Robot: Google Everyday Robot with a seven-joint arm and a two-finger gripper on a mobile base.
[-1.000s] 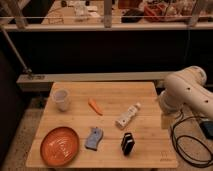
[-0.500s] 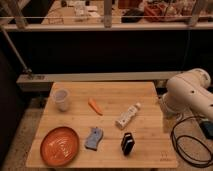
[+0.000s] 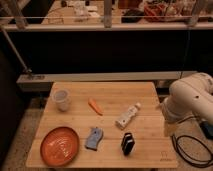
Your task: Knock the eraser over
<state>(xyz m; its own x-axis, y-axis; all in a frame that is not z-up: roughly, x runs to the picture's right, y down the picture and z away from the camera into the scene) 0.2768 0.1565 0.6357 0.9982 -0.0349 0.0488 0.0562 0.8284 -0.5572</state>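
One small black rectangular eraser with thin white stripes [image 3: 127,143] stands near the front edge of the light wooden table [image 3: 150,95], just right of a flat blue-grey curvy-edged object [image 3: 93,138]. The gripper [image 3: 168,125] hangs at the table's right edge, well apart from the eraser; whether it is spread or pressed together cannot be told.

Black striped eraser [image 3: 127,143] upright, table [image 3: 150,156] front; gripper [image 3: 170,126] off right edge

Table [image 3: 145,95] — cup [image 3: 61,99], carrot [image 3: 95,106], white bottle [image 3: 128,115], blue-grey object [image 3: 93,138], orange plate [image 3: 60,146]
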